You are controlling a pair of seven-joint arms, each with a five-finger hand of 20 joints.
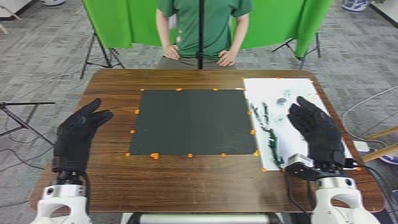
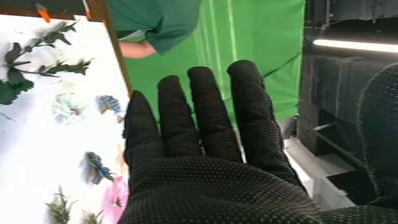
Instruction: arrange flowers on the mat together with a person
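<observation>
At the right of the head view, green stems (image 1: 272,145) lie on the white sheet (image 1: 262,87), beside the dark mat (image 1: 191,122). They look light and bendy, best pinched mid-stem. The right hand (image 1: 316,127) is over the sheet; the left hand (image 1: 78,131), at the left of the frame, has its fingers close together, holding nothing.

In the right wrist view, the right hand's fingers are straight and slightly spread, empty. Near them lie a pale flower (image 2: 68,106) and a blue one (image 2: 96,167), probably soft and easily crushed; any stalk would be the safer grip.
</observation>
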